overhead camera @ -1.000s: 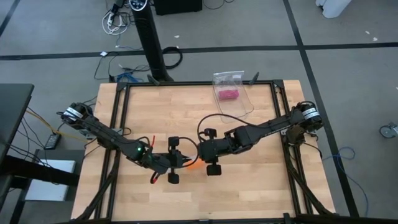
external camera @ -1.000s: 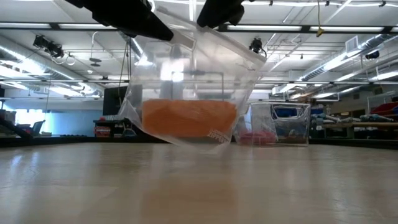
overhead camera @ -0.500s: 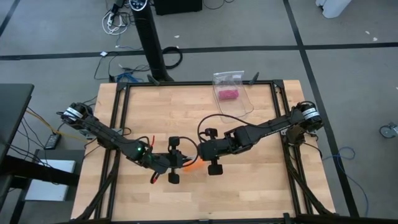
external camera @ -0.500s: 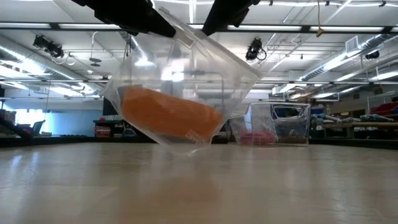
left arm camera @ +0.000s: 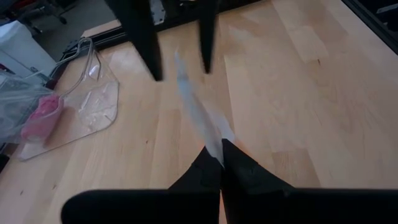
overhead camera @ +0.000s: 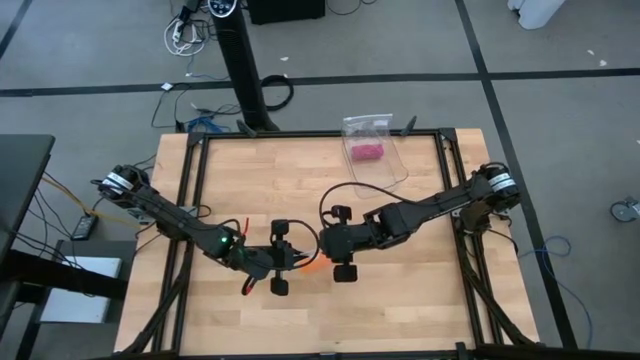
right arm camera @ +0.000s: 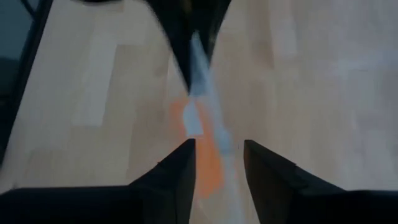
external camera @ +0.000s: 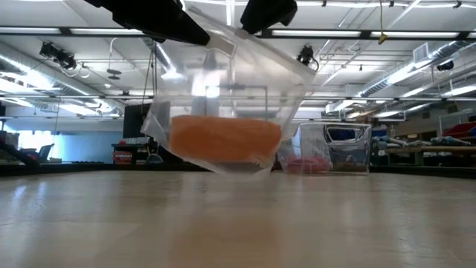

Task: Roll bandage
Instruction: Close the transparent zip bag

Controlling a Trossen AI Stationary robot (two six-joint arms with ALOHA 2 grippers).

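The right gripper (right arm camera: 217,158) is being spread, its fingers parted about the clear bag (external camera: 230,104), which is being pinched at its edge by the closed left gripper (left arm camera: 221,163). The bandage (external camera: 223,139), tilted half a second ago, is now hanging level inside the bag above the table (external camera: 238,223); unbagging is judged unfinished.

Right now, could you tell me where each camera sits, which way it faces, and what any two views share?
High view: overhead, straight down; both arms, left gripper and right gripper meeting mid-table.
Low view: table height, level toward the room; clear bag with the bandage hanging.
Left wrist view: past shut jaws pinching the bag edge.
Right wrist view: past parted jaws.
Low and right wrist views share the bandage.
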